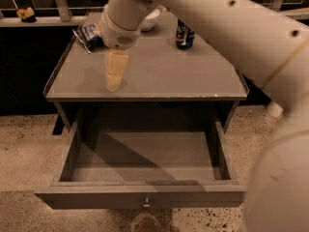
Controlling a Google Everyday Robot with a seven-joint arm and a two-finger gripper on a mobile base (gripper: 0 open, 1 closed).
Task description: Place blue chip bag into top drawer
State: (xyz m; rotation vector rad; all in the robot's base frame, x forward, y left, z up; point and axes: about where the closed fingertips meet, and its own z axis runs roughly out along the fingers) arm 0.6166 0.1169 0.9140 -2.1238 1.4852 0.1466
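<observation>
Grey table (193, 76), low raised lip along the left edge. Blue soda can (185, 34) upright near the back edge, right of centre. White bowl (150, 18) at the back edge, left of the can and apart from it, partly hidden. Gripper (114, 83) hangs over the tabletop's left front, pointing down. Ledge (48, 21) behind, with a small yellowish object (26, 13) on it, kind unclear. Speckled floor (29, 144) around the table.

chip bag (89, 35): tabletop (193, 76) back-left corner | can (185, 34): back edge | gripper (114, 85): over tabletop's left half | drawer (145, 197): below front edge
</observation>
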